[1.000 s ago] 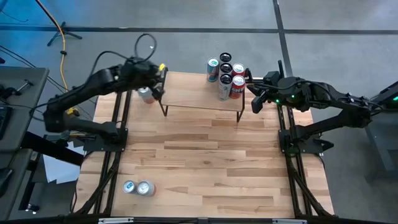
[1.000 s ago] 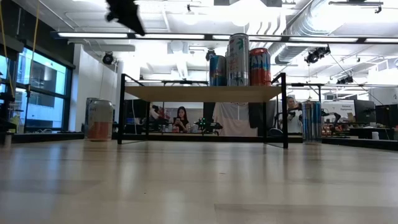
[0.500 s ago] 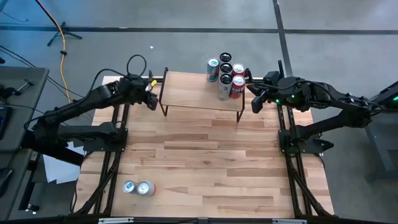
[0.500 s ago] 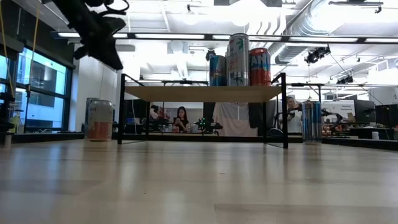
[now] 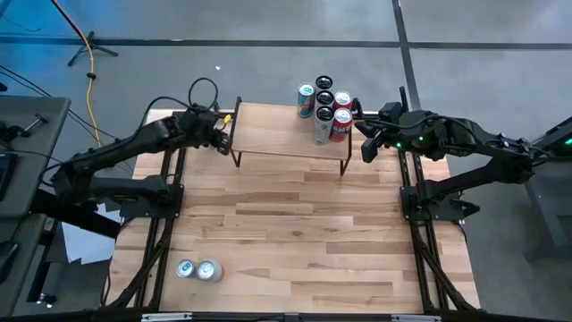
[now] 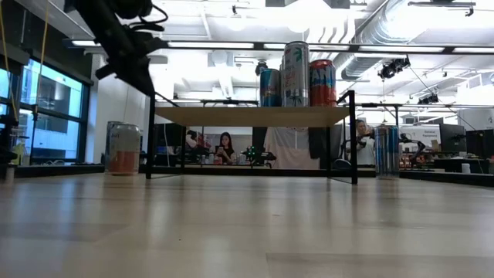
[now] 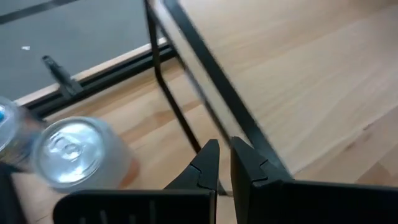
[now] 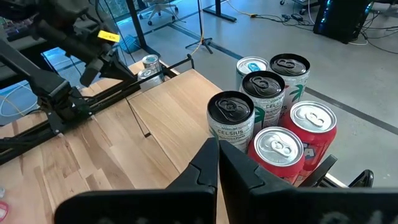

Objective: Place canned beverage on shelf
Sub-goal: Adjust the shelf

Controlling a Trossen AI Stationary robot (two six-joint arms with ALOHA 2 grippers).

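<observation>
Shelf [image 5: 286, 132] mostly bare — cans [image 5: 326, 109] crowd one end.

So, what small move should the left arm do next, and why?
Probably keep the left gripper shut and push against the shelf's left end, nudging the shelf to the right and toward the front: the gripper is shut and empty, and its fingers are right by that end. The right gripper waits at the right end.
</observation>
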